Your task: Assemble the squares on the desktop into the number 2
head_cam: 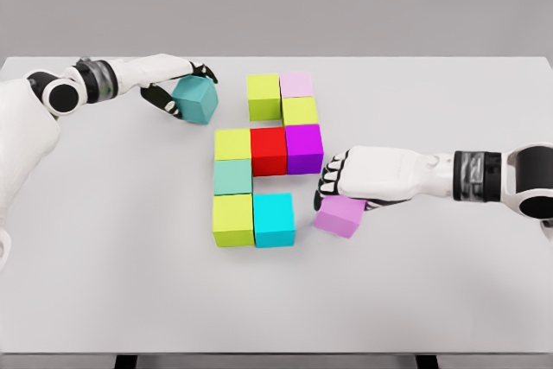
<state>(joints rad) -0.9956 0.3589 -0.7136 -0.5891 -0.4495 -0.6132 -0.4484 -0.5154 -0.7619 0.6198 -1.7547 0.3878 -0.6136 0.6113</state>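
A: Table [130,300] first, since its front edge sits closest to the camera. White, fills most of the view, grey wall behind.

B: Next biggest?

A: Arms. Left arm enters from the left edge, and the left hand [177,84] is closed around a teal cube [196,99], near the table's far left, apart from the main cluster. Right arm enters from the right edge. The right hand [359,177] lies over a lilac cube [340,215], fingers curled down on it, gripping it; the cube is tilted, just right of the cluster's bottom row.

B: And the cluster?

A: Nine cubes, mid-table, touching each other. Top row: lime cube [263,97] with pale pink cube [296,85] beside it. Under the pink one, a yellow-green cube [300,111]. Middle row, left to right: yellow-green block [232,144], red cube [269,150], purple cube [304,148]. Below the left end: mint cube [232,177], then a lime block [233,219], with a cyan cube [273,219] to its right.

B: Does the lilac one touch the cyan one?

A: No, there's a small gap between them.
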